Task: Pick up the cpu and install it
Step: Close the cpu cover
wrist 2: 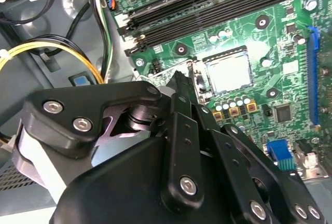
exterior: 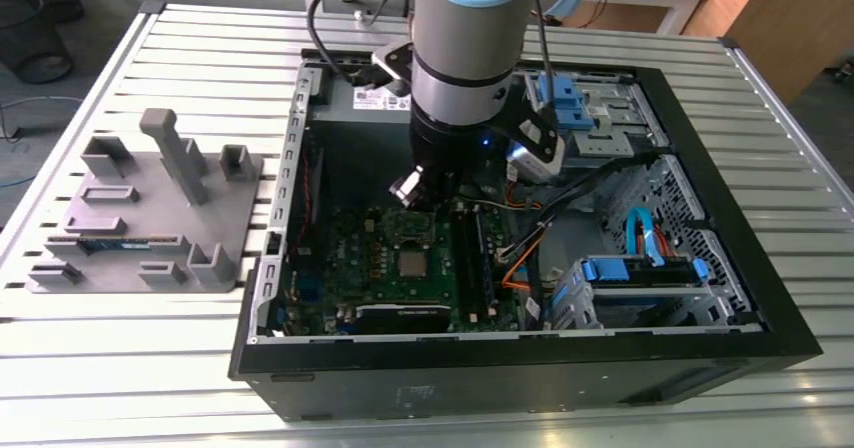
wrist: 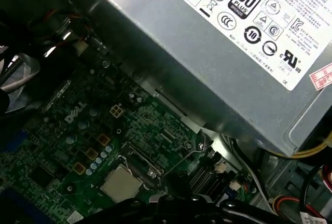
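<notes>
The cpu (exterior: pixel 414 262) lies flat in the socket in the middle of the green motherboard (exterior: pixel 354 268), inside the open black computer case (exterior: pixel 534 368). Its silvery top also shows in both wrist views (wrist 2: pixel 228 71) (wrist: pixel 121 184). My gripper (exterior: pixel 411 190) hangs over the board a little beyond the socket, towards the power supply. It holds nothing. In the second wrist view its black links run together to one tip (wrist 2: pixel 178 79) just beside the socket frame, so it looks shut.
A grey power supply (wrist: pixel 233 53) sits along the case's far wall. Black memory slots (wrist 2: pixel 207 6) run beside the socket. Orange and yellow cables (exterior: pixel 514 268) and blue drive cages (exterior: pixel 641 273) fill the exterior view's right. A grey fixture with a green memory stick (exterior: pixel 114 245) stands outside the case.
</notes>
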`<state>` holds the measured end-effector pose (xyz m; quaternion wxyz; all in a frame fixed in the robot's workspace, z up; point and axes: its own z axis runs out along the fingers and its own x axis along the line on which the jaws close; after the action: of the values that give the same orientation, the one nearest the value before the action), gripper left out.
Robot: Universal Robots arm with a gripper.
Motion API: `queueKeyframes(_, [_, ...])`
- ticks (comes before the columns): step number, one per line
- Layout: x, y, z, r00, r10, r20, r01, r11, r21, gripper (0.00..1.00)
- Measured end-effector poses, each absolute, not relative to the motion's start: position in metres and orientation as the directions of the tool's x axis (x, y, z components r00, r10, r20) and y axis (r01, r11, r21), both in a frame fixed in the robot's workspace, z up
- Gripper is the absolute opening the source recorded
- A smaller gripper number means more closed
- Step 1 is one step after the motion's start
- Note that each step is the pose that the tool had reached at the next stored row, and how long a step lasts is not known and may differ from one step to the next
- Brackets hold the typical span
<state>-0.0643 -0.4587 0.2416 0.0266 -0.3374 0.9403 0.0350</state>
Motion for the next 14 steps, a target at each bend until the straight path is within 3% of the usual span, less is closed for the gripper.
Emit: queueKeyframes(14, [-0.064,-0.474,0.242,-0.760,-0.645,-0.074,-0.649,0.759,0.048,0.11])
